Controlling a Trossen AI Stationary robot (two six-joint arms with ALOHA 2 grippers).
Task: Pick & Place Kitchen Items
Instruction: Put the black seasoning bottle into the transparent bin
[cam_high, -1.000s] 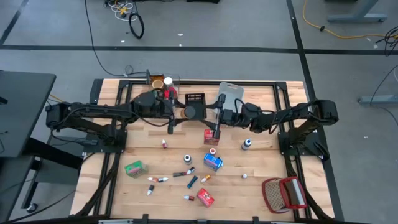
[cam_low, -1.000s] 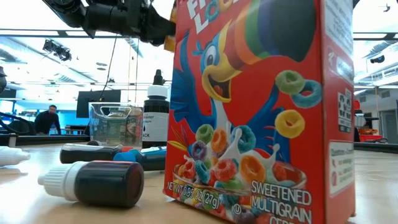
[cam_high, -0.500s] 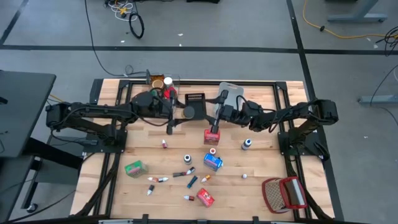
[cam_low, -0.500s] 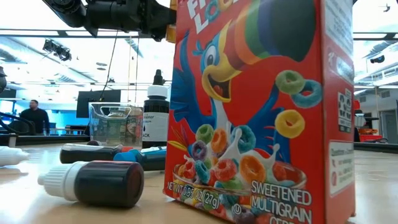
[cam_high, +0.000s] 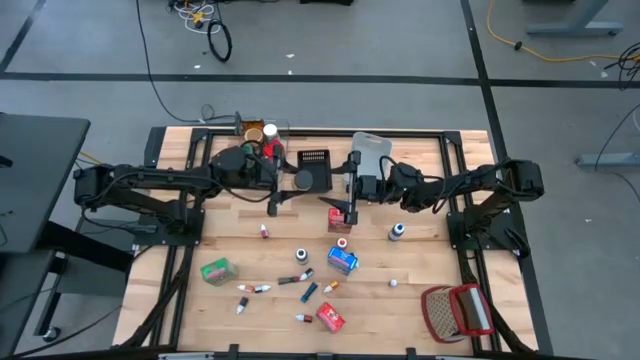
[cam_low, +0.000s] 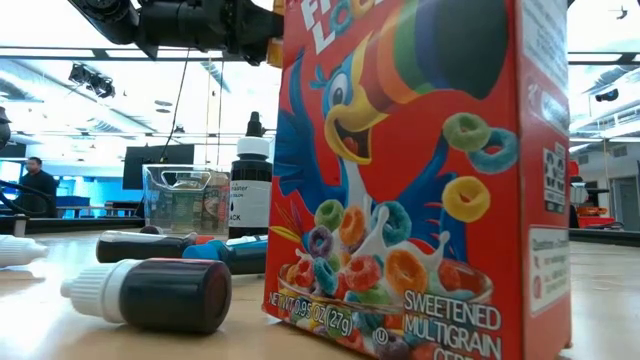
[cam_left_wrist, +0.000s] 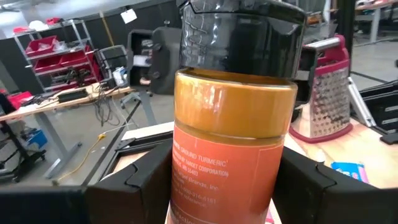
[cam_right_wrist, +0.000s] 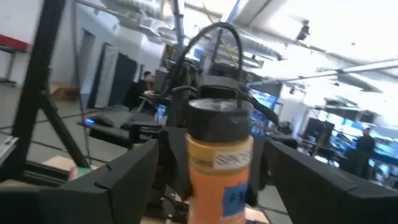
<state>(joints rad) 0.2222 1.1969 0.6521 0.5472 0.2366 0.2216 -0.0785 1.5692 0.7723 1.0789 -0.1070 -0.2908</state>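
Counting from the high view: two arms over the bench, two red boxes, one green box, one blue box. Low view adds one cereal box up close, one black-ink bottle. Wrist views alone show grips: left claw clamped on turmeric jar, right claw open by the same jar, both held above the bench.

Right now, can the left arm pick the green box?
Probably not yet: the way to the green box looks free, but the left tool is shut on a ground turmeric jar.

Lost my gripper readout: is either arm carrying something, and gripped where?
Left end effector clamps a turmeric jar by its body. Right end effector is open by the same jar, carrying nothing.
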